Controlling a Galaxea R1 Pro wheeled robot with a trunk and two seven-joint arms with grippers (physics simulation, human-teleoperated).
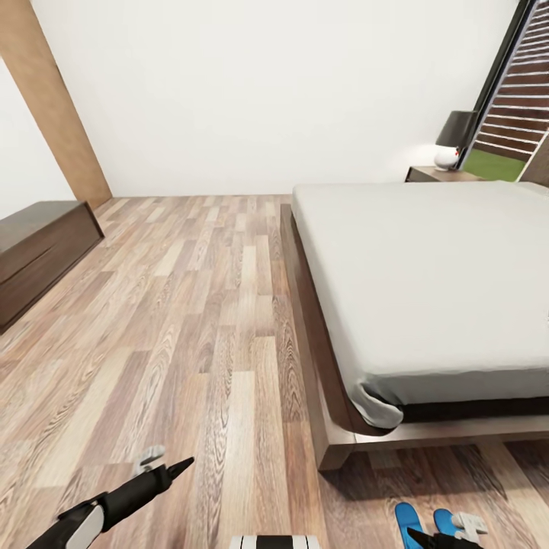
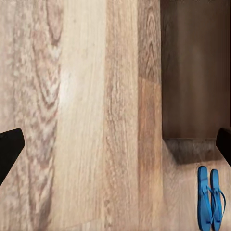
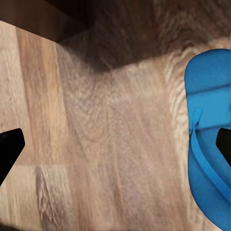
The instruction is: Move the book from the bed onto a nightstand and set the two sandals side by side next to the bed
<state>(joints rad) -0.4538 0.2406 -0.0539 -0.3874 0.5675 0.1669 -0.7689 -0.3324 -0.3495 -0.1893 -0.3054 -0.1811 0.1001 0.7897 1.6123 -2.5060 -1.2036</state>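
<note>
The bed, with a pale grey cover and dark frame, fills the right of the head view; no book shows on the visible part of it, so the book is out of view. Beyond its far side stands a nightstand. Two blue sandals lie side by side on the floor near the bed's front corner, and both appear together in the left wrist view. My right gripper hangs open just above them; one sandal sits beside one fingertip. My left gripper is open over bare floor.
A lamp with a dark shade stands on the nightstand by the tall window. A low dark wooden cabinet lines the left wall. Plank floor stretches between cabinet and bed. The bed frame corner is near the sandals.
</note>
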